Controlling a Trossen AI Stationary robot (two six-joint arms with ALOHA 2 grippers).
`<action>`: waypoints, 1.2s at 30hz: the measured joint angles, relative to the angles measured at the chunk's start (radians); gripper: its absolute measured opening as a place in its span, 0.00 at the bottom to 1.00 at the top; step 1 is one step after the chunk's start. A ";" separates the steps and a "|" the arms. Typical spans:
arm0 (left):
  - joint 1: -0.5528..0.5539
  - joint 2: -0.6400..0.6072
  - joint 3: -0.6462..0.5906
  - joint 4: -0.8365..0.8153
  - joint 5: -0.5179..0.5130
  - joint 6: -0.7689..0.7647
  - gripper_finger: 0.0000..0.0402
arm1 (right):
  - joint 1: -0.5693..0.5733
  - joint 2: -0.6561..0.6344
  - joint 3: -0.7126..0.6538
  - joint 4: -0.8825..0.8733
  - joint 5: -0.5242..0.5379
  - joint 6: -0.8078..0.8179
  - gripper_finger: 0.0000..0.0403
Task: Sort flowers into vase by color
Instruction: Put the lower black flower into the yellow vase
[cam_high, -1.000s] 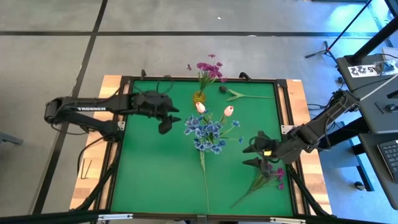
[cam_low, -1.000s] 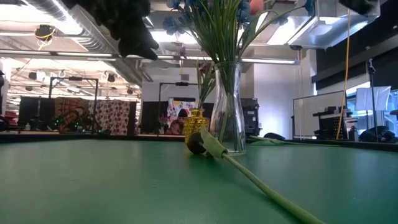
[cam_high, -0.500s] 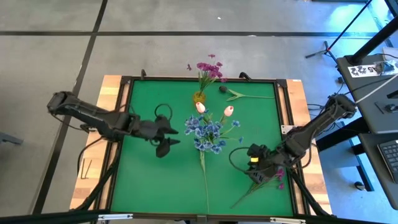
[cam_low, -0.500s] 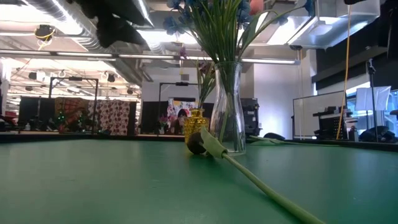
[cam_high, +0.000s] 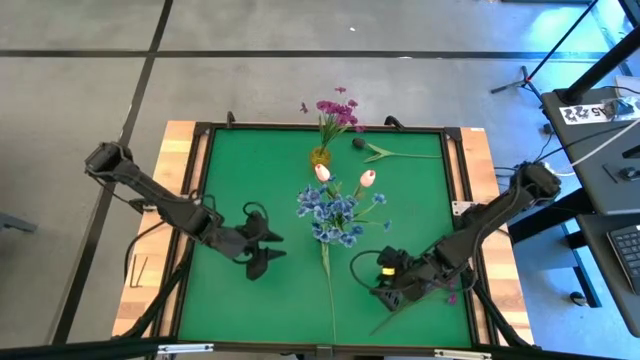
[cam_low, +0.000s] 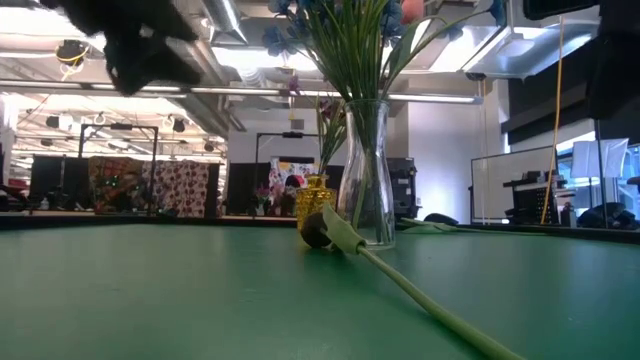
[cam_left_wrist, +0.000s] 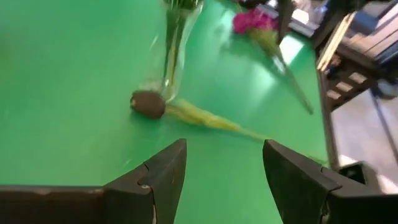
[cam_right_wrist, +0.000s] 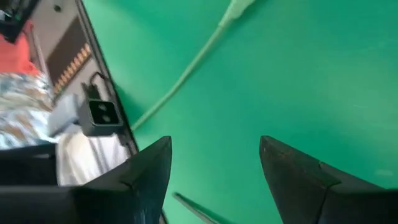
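A clear glass vase (cam_low: 365, 170) at the table's middle holds blue blossom sprays (cam_high: 330, 212) and two white-pink tulip buds (cam_high: 367, 178). A dark tulip bud (cam_left_wrist: 147, 104) lies at its foot, its stem (cam_high: 329, 290) running to the near edge. A yellow vase (cam_high: 320, 157) at the far edge holds magenta blossoms (cam_high: 336, 108). Another dark tulip (cam_high: 358, 143) lies far right. A magenta spray (cam_high: 449, 294) lies near right, partly under my right arm. My left gripper (cam_high: 262, 252) hovers open left of the stem. My right gripper (cam_high: 385, 280) hovers open right of it.
A raised dark frame (cam_high: 197, 210) borders the green mat, with wooden board edges (cam_high: 170, 150) outside it. A small camera (cam_right_wrist: 102, 112) sits at the near edge. Bare mat lies at the near left (cam_high: 230, 310) and far left of the table.
My left gripper has swung from beside the blue blossoms toward the table's near edge and sunk a little. My right gripper has dropped and gone toward the near edge and left, past the magenta spray, rolling as it went. Both have stayed open. No flower has moved.
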 joint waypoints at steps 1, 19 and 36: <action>-0.005 0.014 -0.003 0.000 -0.003 -0.005 0.51 | 0.000 0.014 0.000 0.027 0.000 0.015 0.60; -0.004 0.148 -0.002 0.074 -0.035 -0.027 0.51 | 0.128 0.126 0.089 0.232 0.243 -0.112 0.60; -0.017 0.148 -0.001 0.063 -0.025 -0.024 0.51 | -0.029 0.581 0.664 -0.247 0.261 -0.084 0.60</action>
